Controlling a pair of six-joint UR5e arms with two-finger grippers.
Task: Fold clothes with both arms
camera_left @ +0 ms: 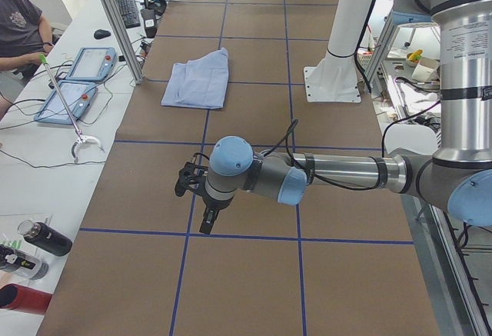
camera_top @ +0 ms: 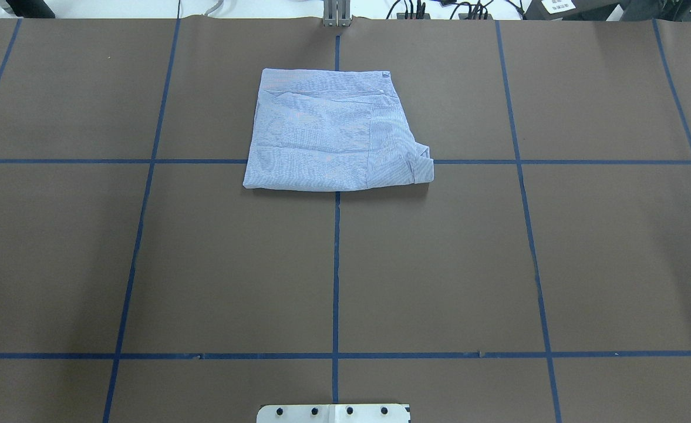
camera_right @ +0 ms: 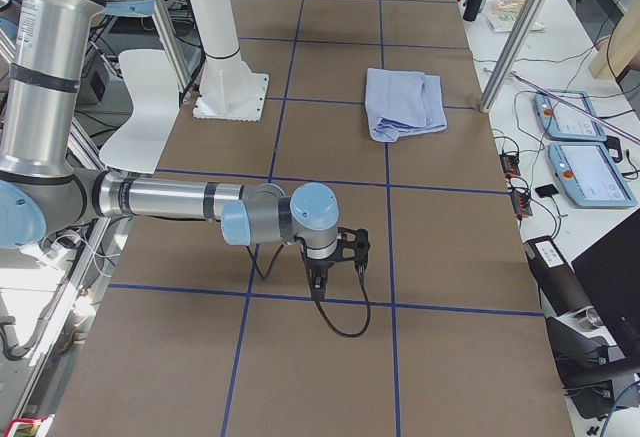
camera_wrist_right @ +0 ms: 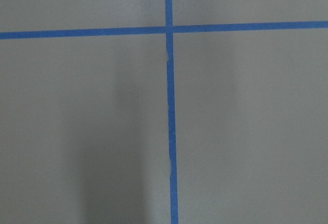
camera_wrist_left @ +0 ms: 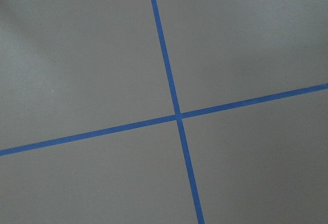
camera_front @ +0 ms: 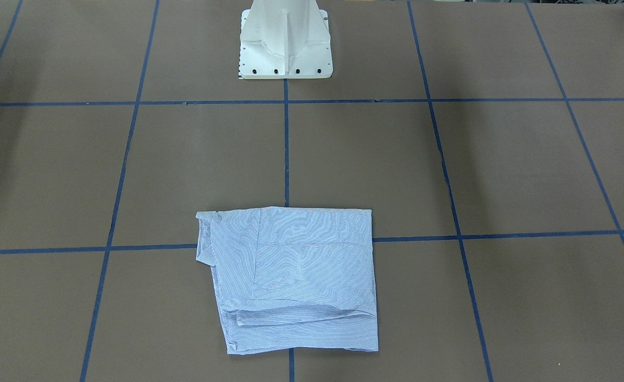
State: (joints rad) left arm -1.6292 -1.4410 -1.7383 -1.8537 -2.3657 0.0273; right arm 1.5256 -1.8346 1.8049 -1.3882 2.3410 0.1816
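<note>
Here the folded shirt [camera_front: 296, 276] lies flat; I cannot tell whether the left pincer [camera_left: 188, 182] or right pincer [camera_right: 352, 247] is clenched.

The left claw [camera_left: 184, 181] and right claw [camera_right: 356, 247] look too small to judge their opening.

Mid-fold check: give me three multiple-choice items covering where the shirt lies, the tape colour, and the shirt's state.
1. Where does the striped shirt lie?
A. On the robot's side of the table
B. Across the centre tape line, on the operators' side
C. Hanging off the edge

2. What colour are the grid tape lines?
A. Red
B. Blue
C. Yellow

3. What state is the shirt in?
A. Spread flat, sleeves out
B. Bunched in a heap
C. Folded into a layered rectangle

Answers:
1 B, the overhead view shows it straddling the centre line.
2 B, the lines are blue on the brown table.
3 C, the front-facing view shows stacked edges.
</note>
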